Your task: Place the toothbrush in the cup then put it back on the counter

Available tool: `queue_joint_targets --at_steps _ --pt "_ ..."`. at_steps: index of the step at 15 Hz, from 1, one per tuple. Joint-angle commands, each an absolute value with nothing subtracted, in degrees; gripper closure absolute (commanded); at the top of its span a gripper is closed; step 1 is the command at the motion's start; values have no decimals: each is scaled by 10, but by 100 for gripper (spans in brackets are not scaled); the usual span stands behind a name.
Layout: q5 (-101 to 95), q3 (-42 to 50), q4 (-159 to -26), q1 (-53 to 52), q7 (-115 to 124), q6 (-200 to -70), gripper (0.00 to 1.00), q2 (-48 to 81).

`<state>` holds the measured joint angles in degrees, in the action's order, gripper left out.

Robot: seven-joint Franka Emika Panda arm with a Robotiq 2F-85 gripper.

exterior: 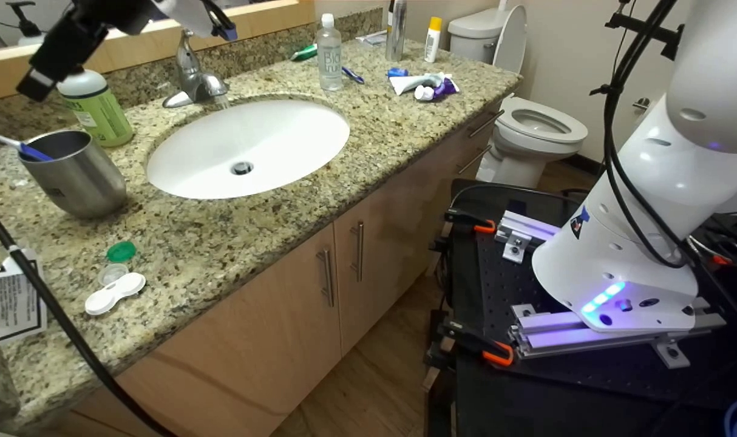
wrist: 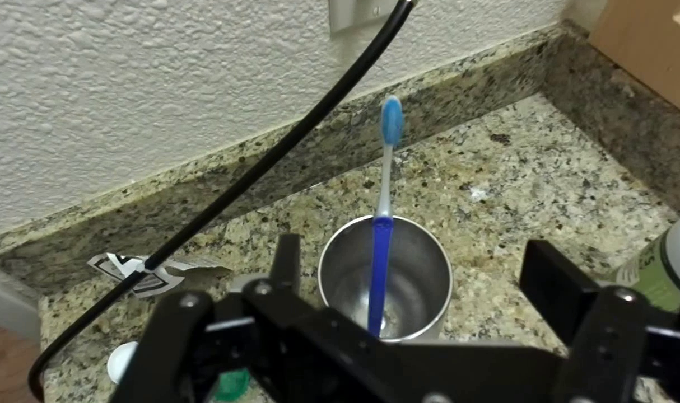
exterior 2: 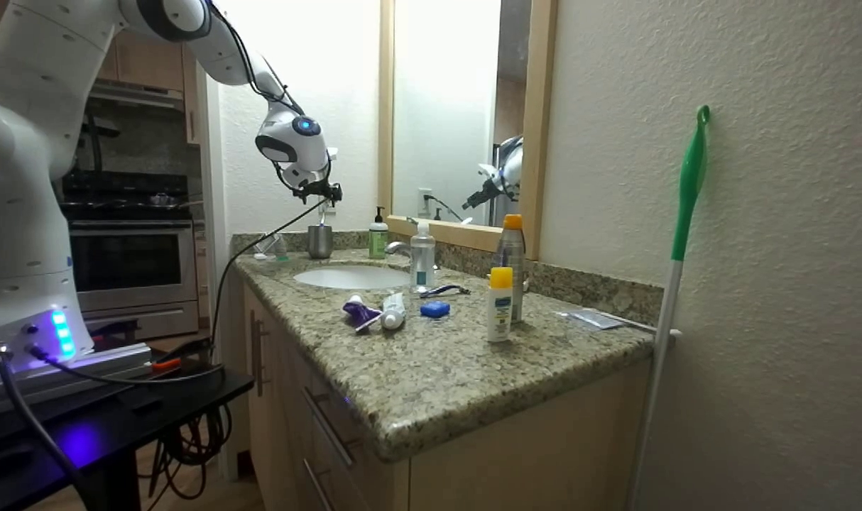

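Granite worktop (exterior: 241,237): flat, firm, so stuff stands on it w/o propping. Arm (exterior 2: 221,60) reaches along it in an exterior view, wrist bent down, prob. so it can work from abv. Sink (exterior: 277,152) is set into the granite; curved bowl, so anything slim let go over it would likely slide in, a fair reason for working off to one side. End effector (wrist: 411,257) hangs abv the cup (exterior: 83,179), fingers spread wide, gripping nothing; in the wrist view they're one either side of the cup, which leaves room to close on something narrow. Soap bottle (exterior: 98,112) stands upright nr the cup & sink, presumably handy for washing; shows close to a finger in the wrist view, true gap hard to judge. Cup is upright, mouth up, b/c it's the holder. Toothbrush (wrist: 383,225) is inside it, blue handle down, head up, leaning out over the rim b/c it's much longer than the cup is deep; neck's left free for a pinch. Pt 1 looks done; if "it" = the brush, next is prob. grip, lift straight up, lay on worktop. Risk: a sideways pull could lever the rim & tip the cup.
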<state>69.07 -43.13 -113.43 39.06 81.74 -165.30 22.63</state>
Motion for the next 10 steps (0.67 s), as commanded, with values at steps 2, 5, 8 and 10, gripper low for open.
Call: queue_joint_targets --at_steps 2,5,8,10 --pt "692 -431 -1127 384 803 -1674 0 238" --pt "669 -422 -1101 351 796 -1720 0 288" --pt "665 -433 -1058 329 766 -1763 0 349" --pt "668 -431 -1088 334 785 -1750 0 319"
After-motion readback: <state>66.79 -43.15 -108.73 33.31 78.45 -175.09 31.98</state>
